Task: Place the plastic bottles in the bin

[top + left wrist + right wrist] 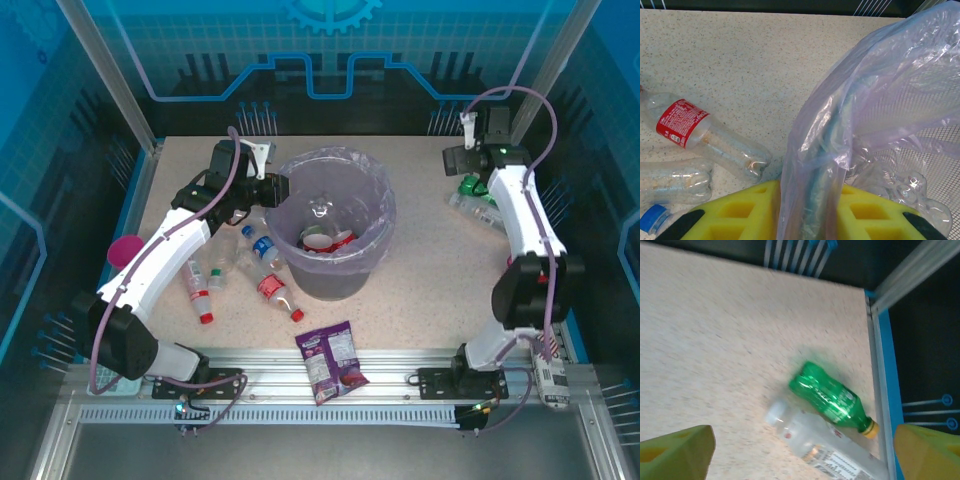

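Several plastic bottles lie nearest us, left of the bin. Our left gripper is clamped on its lavender liner. Farthest, our right gripper hangs spread wide above the green bottle; next, we judge, it must descend and close.

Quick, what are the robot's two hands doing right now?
Left gripper: closed, pinching the edge of the bin bag.
Right gripper: open and empty, above the green bottle.

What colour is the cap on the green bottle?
Yellow cap on the green bottle; best in the right wrist view.
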Controlling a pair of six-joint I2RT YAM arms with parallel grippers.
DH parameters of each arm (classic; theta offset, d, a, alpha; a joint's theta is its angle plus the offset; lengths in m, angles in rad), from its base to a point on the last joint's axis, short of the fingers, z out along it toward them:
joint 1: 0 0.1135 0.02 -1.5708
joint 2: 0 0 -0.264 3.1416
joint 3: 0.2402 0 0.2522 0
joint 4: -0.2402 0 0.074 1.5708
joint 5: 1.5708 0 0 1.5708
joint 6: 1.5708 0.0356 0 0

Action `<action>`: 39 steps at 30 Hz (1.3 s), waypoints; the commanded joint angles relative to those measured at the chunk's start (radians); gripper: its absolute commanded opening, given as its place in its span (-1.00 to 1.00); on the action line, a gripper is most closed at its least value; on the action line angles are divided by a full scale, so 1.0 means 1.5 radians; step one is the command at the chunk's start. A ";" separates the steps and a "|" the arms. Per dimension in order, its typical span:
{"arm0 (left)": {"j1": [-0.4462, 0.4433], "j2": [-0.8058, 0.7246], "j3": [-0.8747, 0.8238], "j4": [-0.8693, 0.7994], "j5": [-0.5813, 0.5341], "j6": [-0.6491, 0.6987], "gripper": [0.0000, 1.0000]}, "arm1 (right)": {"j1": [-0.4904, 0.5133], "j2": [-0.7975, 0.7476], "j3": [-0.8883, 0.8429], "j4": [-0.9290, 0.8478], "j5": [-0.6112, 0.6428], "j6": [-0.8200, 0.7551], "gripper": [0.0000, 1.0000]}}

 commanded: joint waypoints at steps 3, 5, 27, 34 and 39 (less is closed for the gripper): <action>0.005 -0.009 -0.010 -0.006 0.005 -0.001 -0.39 | -0.030 0.097 0.033 -0.060 0.061 -0.145 0.99; 0.005 -0.005 -0.010 -0.006 0.010 -0.002 -0.39 | -0.058 0.124 0.040 -0.074 0.020 -0.139 0.99; 0.005 -0.015 -0.011 -0.010 0.001 0.007 -0.39 | -0.132 0.214 -0.009 -0.027 -0.211 -0.027 0.99; 0.005 -0.015 -0.011 -0.011 0.000 0.009 -0.39 | -0.092 0.160 -0.070 -0.068 -0.211 0.036 0.99; 0.006 -0.013 -0.010 -0.011 0.000 0.009 -0.39 | -0.031 0.089 -0.124 -0.102 -0.269 0.077 0.99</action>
